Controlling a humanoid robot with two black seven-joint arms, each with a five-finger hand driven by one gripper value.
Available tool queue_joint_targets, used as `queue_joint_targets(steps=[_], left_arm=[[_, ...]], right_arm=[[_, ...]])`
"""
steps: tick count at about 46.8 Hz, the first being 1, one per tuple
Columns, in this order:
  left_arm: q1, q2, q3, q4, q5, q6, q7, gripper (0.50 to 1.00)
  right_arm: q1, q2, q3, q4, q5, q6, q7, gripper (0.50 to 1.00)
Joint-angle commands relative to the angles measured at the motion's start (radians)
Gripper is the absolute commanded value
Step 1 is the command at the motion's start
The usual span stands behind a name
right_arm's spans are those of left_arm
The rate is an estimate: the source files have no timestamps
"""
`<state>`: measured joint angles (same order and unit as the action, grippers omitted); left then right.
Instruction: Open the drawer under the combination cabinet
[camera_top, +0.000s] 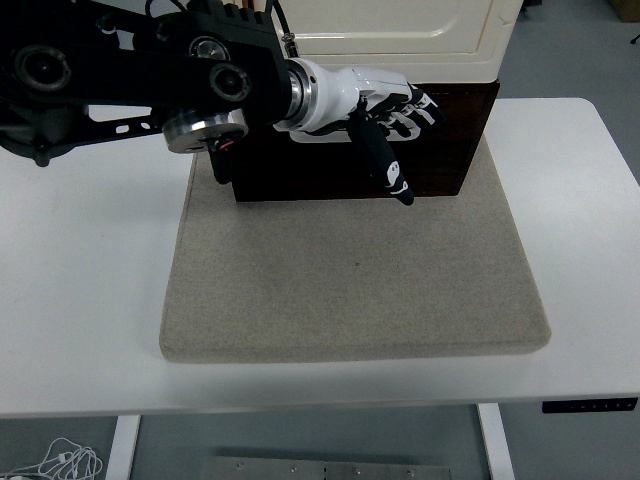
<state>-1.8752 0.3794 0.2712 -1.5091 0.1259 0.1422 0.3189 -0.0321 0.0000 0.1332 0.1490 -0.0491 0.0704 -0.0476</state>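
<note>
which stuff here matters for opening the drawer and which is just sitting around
Part of the job:
- drawer, dark brown, closed
- drawer handle, white, mostly hidden
- left robot hand, at the handle
- cabinet, cream, on top of the drawer

Just there:
- mat, beige, under the cabinet
- table, white
</note>
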Motion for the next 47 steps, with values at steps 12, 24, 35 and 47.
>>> queue_joint_targets(steps=[12,24,35,47], left_arm=[[0.007,-0.008,0.002,0.052,0.0,0.014,0.035,1.0],[0.022,-0.004,0.013,0.061,-0.002,0.017,0.038,1.0],[0.045,-0.002,0.013,0.093,-0.002,0.02,0.042,1.0],[0.06,0.003,0.013,0.104,-0.002,0.008,0.043,1.0]], right_arm=[[0.0,0.0,0.0,0.0,0.0,0.0,0.0,0.926],[0.0,0.0,0.0,0.0,0.0,0.0,0.0,0.926],[0.0,0.0,0.0,0.0,0.0,0.0,0.0,0.926],[0.0,0.0,0.0,0.001,0.0,0.0,0.0,0.926]])
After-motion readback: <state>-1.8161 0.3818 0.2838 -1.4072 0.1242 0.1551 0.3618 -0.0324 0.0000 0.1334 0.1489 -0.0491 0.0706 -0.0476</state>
